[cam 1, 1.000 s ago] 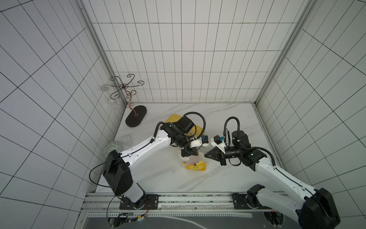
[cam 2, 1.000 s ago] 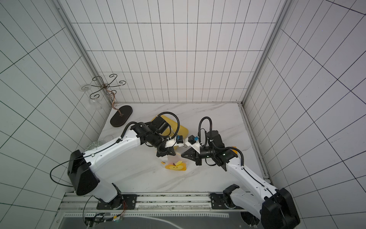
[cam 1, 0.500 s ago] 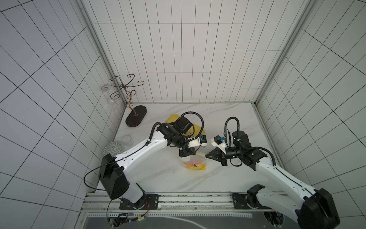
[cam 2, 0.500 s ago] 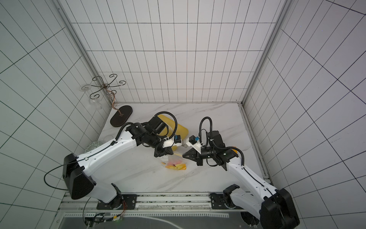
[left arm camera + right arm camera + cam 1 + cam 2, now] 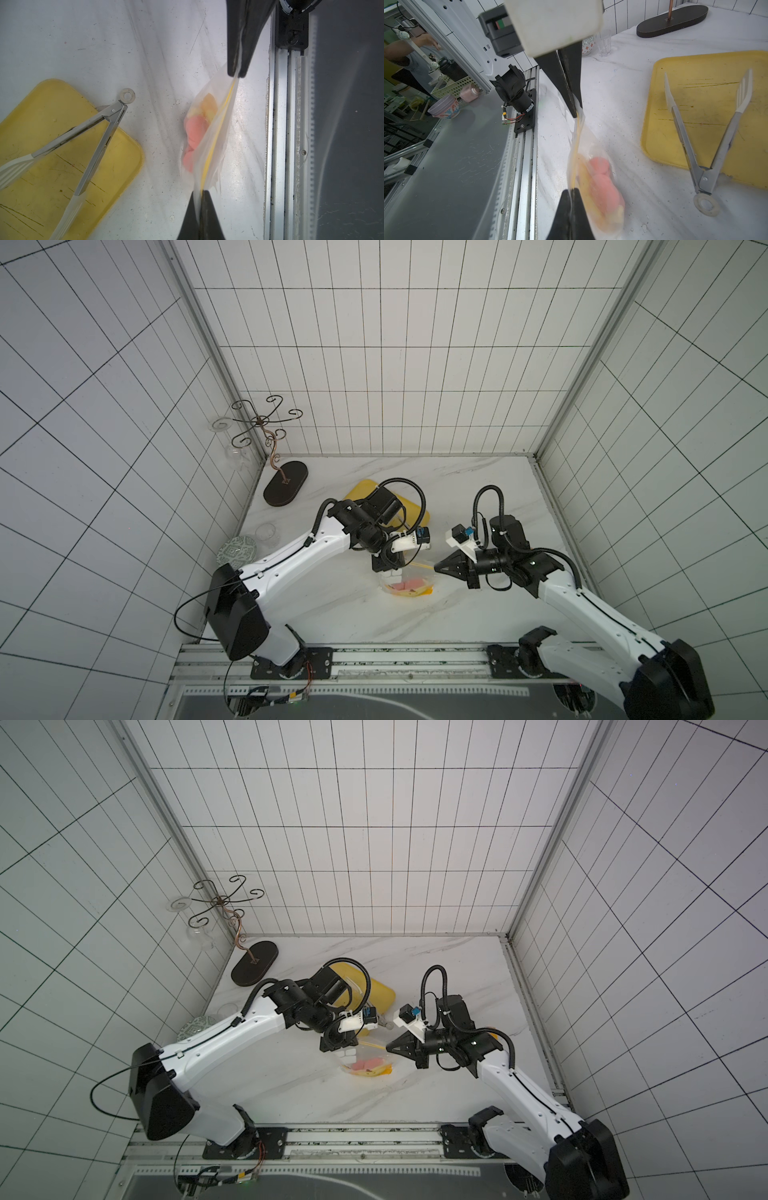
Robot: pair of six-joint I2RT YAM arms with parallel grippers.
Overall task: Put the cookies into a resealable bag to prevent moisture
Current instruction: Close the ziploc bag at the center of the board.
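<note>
The resealable bag (image 5: 409, 583) (image 5: 370, 1065) hangs just over the marble top, stretched by its yellow zip strip between my two grippers. Pink cookies (image 5: 195, 128) (image 5: 602, 182) lie bunched inside it with a pale piece beside them. My left gripper (image 5: 390, 570) (image 5: 200, 192) is shut on one end of the strip, with the film pinched between its jaws. My right gripper (image 5: 436, 568) (image 5: 572, 190) is shut on the other end. Each wrist view shows the opposite gripper: the right gripper (image 5: 236, 72) and the left gripper (image 5: 576, 112). The bag is blurred in the right wrist view.
A yellow tray (image 5: 361, 489) (image 5: 114, 158) (image 5: 708, 68) lies behind the bag with metal tongs (image 5: 99, 133) (image 5: 683, 133) on it. A dark stand (image 5: 286, 485), a clear glass (image 5: 268, 535) and a patterned bowl (image 5: 237, 553) sit along the left wall. The rail (image 5: 280, 124) runs close to the bag.
The left arm's elbow has swung to the left and its gripper has moved left with the bag's end. The bag has gone from hanging slack to stretched. The right gripper has hardly moved.
</note>
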